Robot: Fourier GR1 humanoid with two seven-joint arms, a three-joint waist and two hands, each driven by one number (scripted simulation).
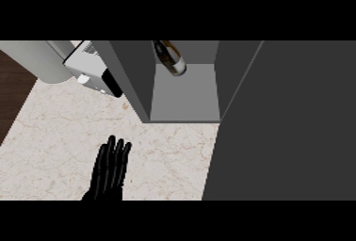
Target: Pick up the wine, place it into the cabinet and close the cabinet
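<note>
wine bottle [172,59] inside the open cabinet [182,96], well apart from the left hand [110,172], at about 1 o'clock from it | bottle: dark glass, paler band near its lower end, tilted on the grey shelf | left hand: released, fingers straight, over the marble counter [69,132] | cabinet door [285,122] open at 3 o'clock

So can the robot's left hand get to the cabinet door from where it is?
Probably yes. The left hand rests open on the counter, and nothing lies between it and the cabinet door swung open to its right.
</note>
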